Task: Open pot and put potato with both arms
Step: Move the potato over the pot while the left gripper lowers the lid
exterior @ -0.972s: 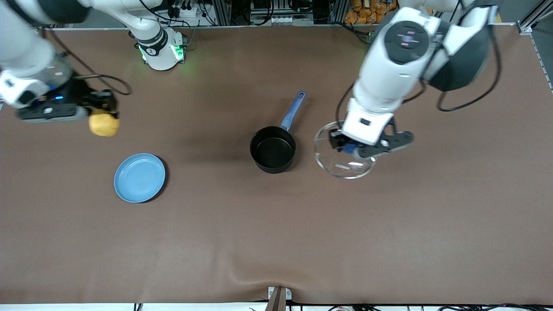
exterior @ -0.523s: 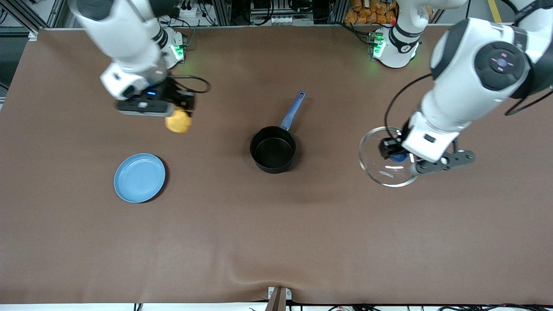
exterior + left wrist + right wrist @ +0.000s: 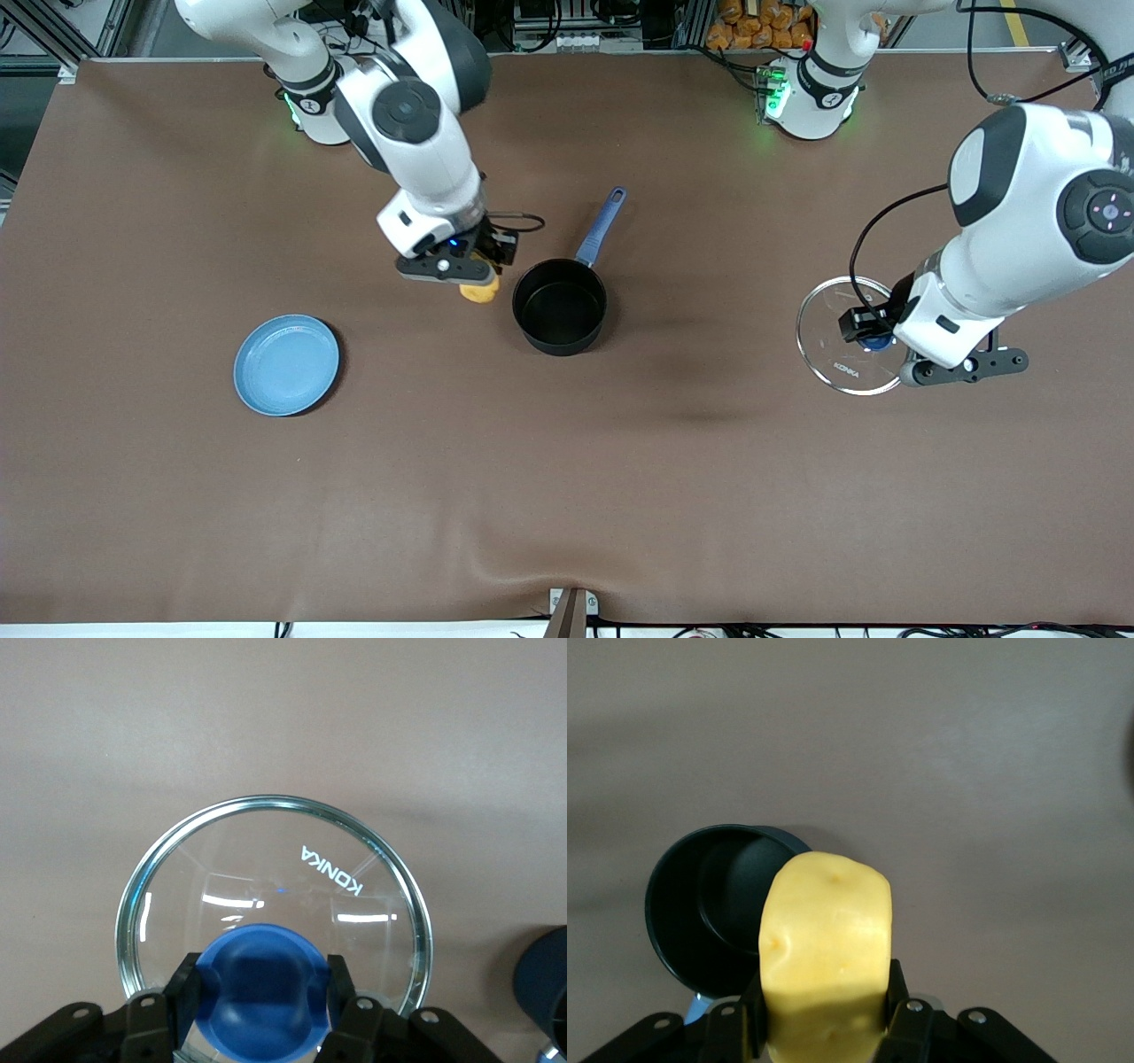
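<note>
The right gripper, clamped on the potato, has swept in beside the open pot. The left gripper, pinching the lid knob, has swung clear; drop looks imminent.

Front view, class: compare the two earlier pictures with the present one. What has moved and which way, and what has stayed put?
The right pincer, shut on the potato, has carried it from the right arm's end of the table to just beside the open pot. The left pincer, shut on the lid by its knob, has carried it away from the pot toward the left arm's end. Pot and blue plate have not moved.
</note>
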